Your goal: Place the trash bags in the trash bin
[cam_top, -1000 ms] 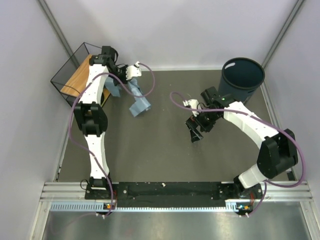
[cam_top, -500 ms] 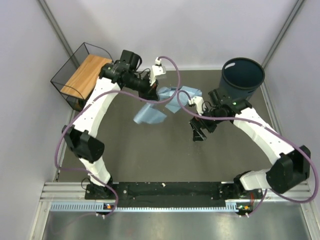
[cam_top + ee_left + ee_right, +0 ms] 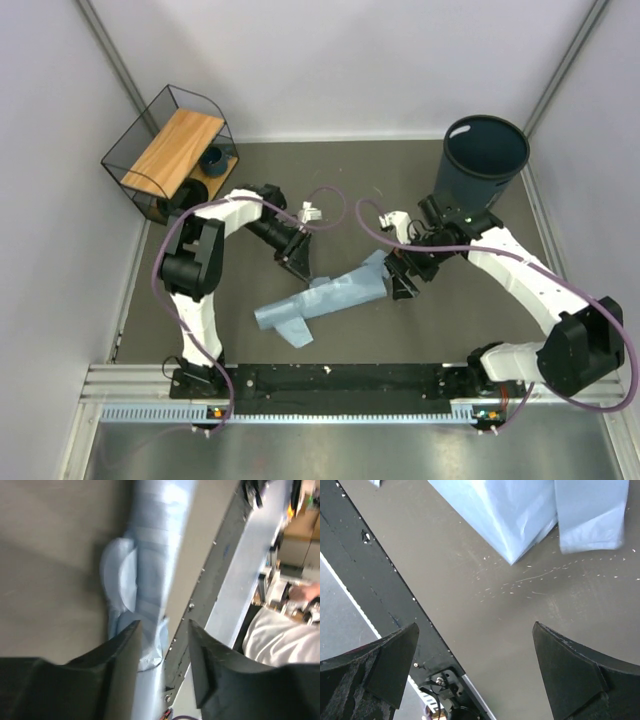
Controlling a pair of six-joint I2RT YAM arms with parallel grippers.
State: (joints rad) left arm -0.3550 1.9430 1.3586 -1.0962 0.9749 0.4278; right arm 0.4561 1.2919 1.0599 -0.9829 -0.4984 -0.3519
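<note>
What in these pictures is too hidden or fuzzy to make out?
- Left wrist view: blur smears the trash bags; whether they touch the left gripper is unclear.
- Right wrist view: the top edge cuts the trash bags off.
- Top view: a dark thing in the basket, too small to identify.

Top: from above and behind the arm bases, looking down, far enough to take in the whole table (image 3: pixel 340 190), bin (image 3: pixel 485 150) and basket (image 3: pixel 175 150). Left wrist: close, looking past its fingers (image 3: pixel 120 665) along the bags (image 3: pixel 155 540) to the rail (image 3: pixel 240 570). Right wrist: low over the table, fingers (image 3: pixel 575 675) at the lower corners, bags' ends at top. Shared by all three: bags, table.
</note>
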